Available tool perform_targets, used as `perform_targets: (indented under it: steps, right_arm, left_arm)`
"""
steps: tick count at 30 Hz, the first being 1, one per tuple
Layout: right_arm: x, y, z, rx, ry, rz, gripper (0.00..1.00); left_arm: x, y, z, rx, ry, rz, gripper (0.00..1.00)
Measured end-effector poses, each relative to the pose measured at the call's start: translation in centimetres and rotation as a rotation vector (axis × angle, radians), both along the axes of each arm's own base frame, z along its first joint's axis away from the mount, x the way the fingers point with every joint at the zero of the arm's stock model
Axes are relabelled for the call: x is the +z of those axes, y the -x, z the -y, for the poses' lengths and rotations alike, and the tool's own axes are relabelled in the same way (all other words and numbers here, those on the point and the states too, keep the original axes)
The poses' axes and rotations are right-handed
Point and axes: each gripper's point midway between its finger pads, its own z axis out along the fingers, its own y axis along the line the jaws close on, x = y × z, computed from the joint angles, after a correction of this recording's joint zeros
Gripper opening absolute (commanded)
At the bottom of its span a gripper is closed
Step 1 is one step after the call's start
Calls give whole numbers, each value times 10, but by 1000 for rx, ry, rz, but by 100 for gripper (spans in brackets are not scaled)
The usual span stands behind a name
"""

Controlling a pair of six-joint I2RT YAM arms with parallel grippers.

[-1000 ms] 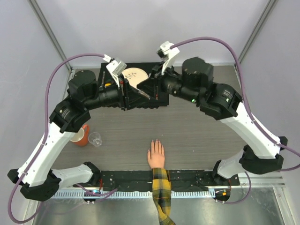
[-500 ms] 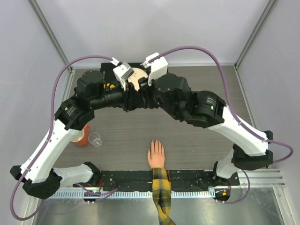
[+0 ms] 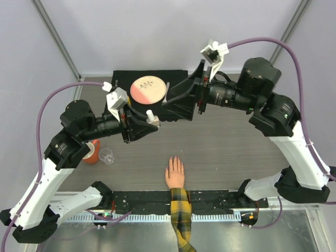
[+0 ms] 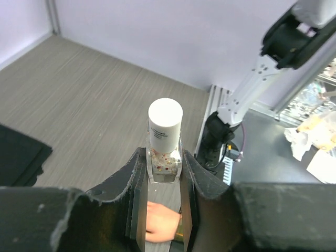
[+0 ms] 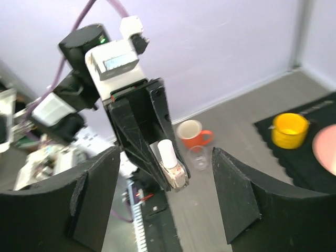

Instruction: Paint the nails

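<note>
My left gripper [image 3: 147, 124] is shut on a small clear bottle [image 3: 151, 116] with a white cap, held above the table left of centre. In the left wrist view the bottle [image 4: 165, 149] stands upright between the fingertips, glitter flecks inside. A flesh-coloured hand [image 3: 175, 173] with a yellow-and-black plaid sleeve lies flat at the near edge; its nails [image 3: 174, 159] point away from me. The hand [image 4: 160, 220] also shows below the left fingers, nails too small to tell. My right gripper [image 3: 173, 102] stands open just right of the bottle, facing it [image 5: 170, 160], holding nothing.
A pink-and-cream plate [image 3: 148, 89] lies on a black mat [image 3: 123, 79] at the back. An orange mug [image 3: 92, 151] and a small clear glass [image 3: 106, 155] stand at the left. The right wrist view shows a yellow cup [image 5: 290, 130] on the mat.
The two grippers were together over the mat at the back. The right one has opened and drawn back to the right; the left one has carried the bottle nearer and to the left.
</note>
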Motion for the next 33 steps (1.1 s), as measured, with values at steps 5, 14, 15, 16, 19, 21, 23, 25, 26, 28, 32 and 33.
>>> perform_targets:
  steps: [5, 14, 15, 16, 19, 21, 23, 25, 26, 28, 32, 33]
  right_arm:
    - [-18, 10, -28, 199, 26, -76, 70]
    - [-39, 15, -47, 324, 68, -154, 55]
    - [-39, 16, -47, 326, 69, -149, 53]
    - [-40, 16, -46, 328, 72, -149, 51]
    - [-44, 16, -44, 326, 94, -147, 49]
    - [-45, 17, -42, 323, 111, -141, 47]
    - [-46, 16, -41, 320, 127, -133, 46]
    - [-48, 14, -40, 307, 149, -122, 46]
    - [-49, 13, -39, 303, 159, -116, 46]
    - [-52, 12, -37, 296, 177, -113, 44]
    - [-59, 9, -37, 286, 209, -113, 39]
    - [-62, 8, -37, 284, 218, -116, 37]
  left_arm:
    - [8, 14, 2, -67, 27, 6, 0]
    - [-2, 14, 11, -119, 10, -51, 0]
    - [-2, 14, 11, -120, 8, -55, 0]
    - [-3, 14, 11, -122, 7, -57, 0]
    - [-3, 14, 11, -124, 3, -62, 0]
    - [-2, 15, 11, -125, 0, -65, 0]
    - [-1, 14, 12, -125, -1, -63, 0]
    - [-1, 14, 12, -126, -3, -64, 0]
    - [-1, 13, 12, -125, -4, -64, 0]
    - [-2, 13, 13, -126, -7, -65, 0]
    - [-3, 9, 15, -126, -14, -61, 0]
    - [-4, 9, 15, -126, -16, -61, 0]
